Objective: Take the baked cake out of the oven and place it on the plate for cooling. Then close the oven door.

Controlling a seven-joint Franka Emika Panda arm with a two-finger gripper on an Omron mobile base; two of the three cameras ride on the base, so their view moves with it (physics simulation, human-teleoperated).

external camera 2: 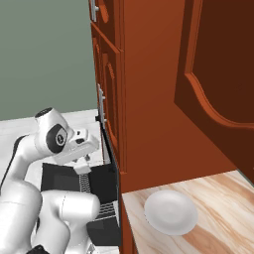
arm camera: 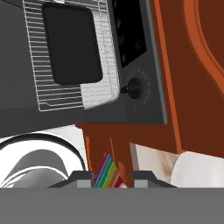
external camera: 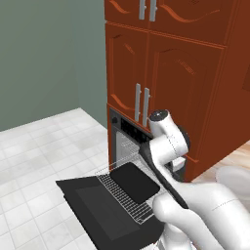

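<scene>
Gripper (arm camera: 113, 178) clamps the cake (arm camera: 107, 171) (striped wedge) — white plate (external camera 2: 171, 212) bare, oven door (external camera: 105, 212) down.

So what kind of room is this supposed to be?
A kitchen, computer-rendered by the look of it: a built-in oven with its door down, red-brown cabinets around it, and a white plate on a wooden counter.

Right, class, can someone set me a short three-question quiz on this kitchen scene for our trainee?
1. True or false: the oven door is shut.
2. The plate is: A) holding a cake, B) bare, C) inside the oven.
3. What lies on the pulled-out wire rack?
Key: 1 false, it hangs open; 2 B; 3 the flat black tray.
</scene>
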